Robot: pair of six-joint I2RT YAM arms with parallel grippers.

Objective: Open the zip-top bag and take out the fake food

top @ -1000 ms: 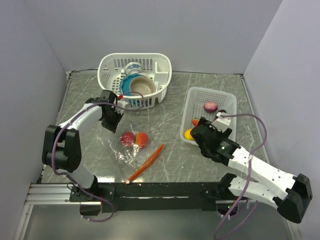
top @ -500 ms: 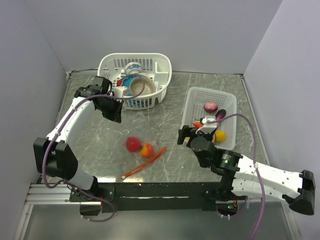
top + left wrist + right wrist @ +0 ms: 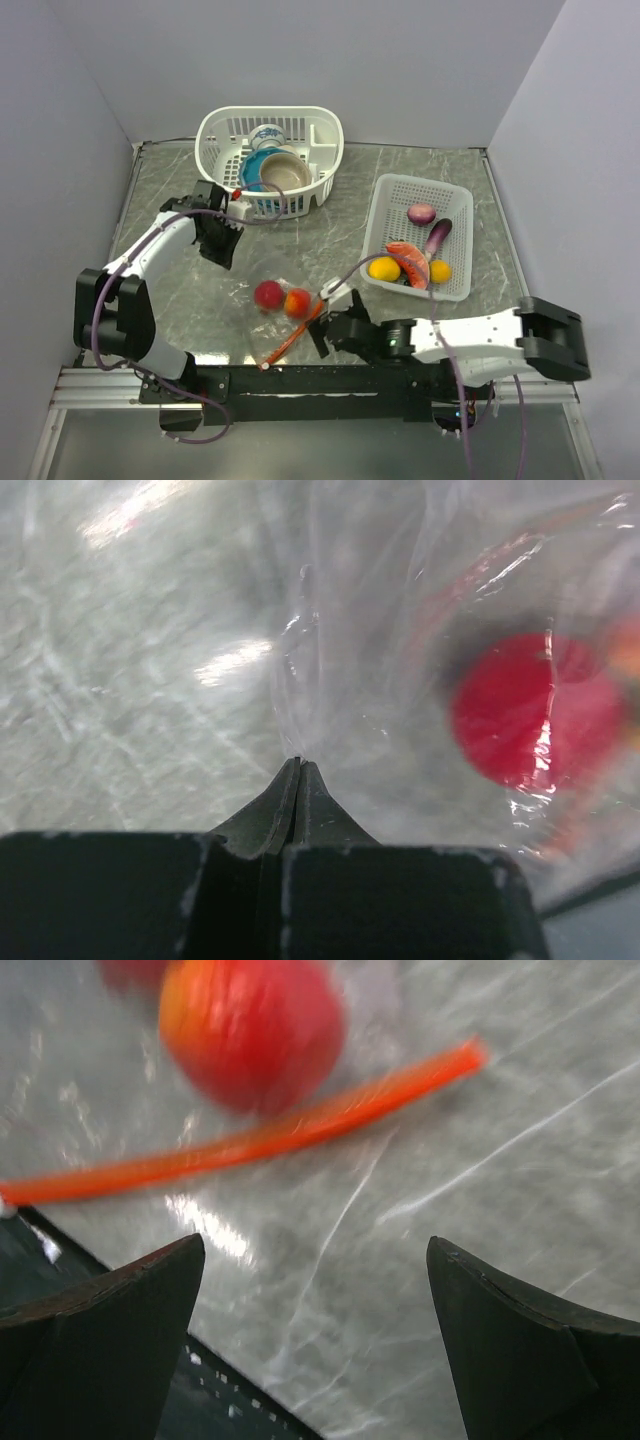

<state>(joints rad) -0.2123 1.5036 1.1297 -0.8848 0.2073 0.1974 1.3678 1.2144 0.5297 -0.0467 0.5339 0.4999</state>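
The clear zip-top bag point(image 3: 262, 282) lies at the table's middle front, with its red-orange zip strip point(image 3: 295, 332) along the near side. Inside it are a red apple point(image 3: 267, 294) and an orange-red fruit point(image 3: 297, 302). My left gripper point(image 3: 221, 250) is shut on the bag's far-left edge. In the left wrist view its gripper point(image 3: 298, 764) pinches clear plastic, with the apple point(image 3: 520, 720) to the right. My right gripper point(image 3: 322, 340) is open and empty, just right of the zip strip. In the right wrist view its gripper point(image 3: 315, 1243) faces the strip point(image 3: 260, 1140) and the orange-red fruit point(image 3: 250, 1030).
A white tray point(image 3: 455, 200) at the right holds a purple onion point(image 3: 421, 213), an eggplant point(image 3: 438, 235), a lemon point(image 3: 384, 268) and other fruit. A white basket point(image 3: 225, 135) with ceramic bowls stands at the back, close behind my left arm. The table's black front edge lies just below the zip strip.
My right arm has swung from the white tray down to the front middle, beside the zip strip. My left gripper went up towards the basket and came back down, and the fruits shifted slightly.
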